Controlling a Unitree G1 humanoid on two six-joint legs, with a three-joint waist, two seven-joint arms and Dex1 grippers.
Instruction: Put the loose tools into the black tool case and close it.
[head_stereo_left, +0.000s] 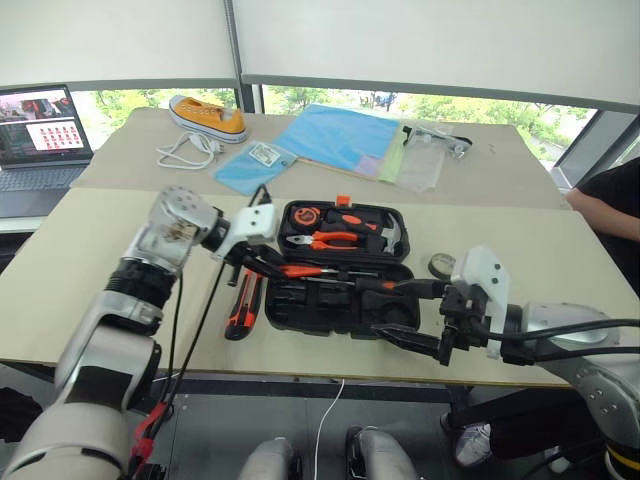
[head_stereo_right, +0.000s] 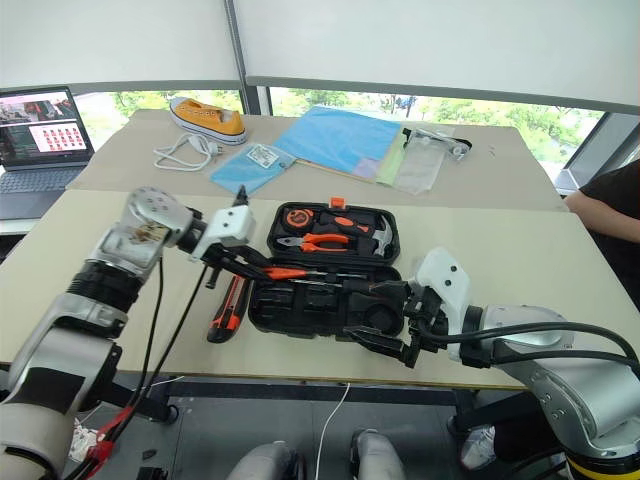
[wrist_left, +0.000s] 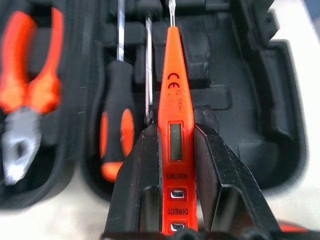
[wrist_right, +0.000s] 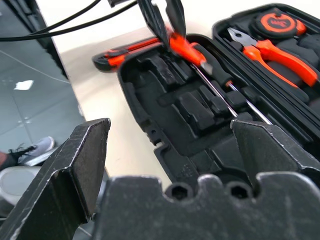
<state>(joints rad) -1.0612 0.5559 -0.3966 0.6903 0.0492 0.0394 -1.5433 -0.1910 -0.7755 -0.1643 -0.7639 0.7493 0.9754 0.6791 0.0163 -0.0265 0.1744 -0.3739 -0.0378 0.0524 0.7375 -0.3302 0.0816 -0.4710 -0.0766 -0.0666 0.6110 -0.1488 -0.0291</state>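
Head views: I find the black tool case (head_stereo_left: 340, 295) lying open on the table (head_stereo_left: 560, 260), utility knife (head_stereo_left: 241, 305) just beside it. Left wrist view: my left gripper (wrist_left: 175, 145) clenches the slim orange voltage tester (wrist_left: 174, 100), marked "CE" and "DIRECT", over the case. Right wrist view: my right gripper (wrist_right: 170, 145) is spread wide, empty, at the case edge.

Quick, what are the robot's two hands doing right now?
Left gripper: shut on the slim orange voltage tester.
Right gripper: open, holding nothing.

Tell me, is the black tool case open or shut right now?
Open: the black tool case lies flat, lid back, pliers and recesses showing.
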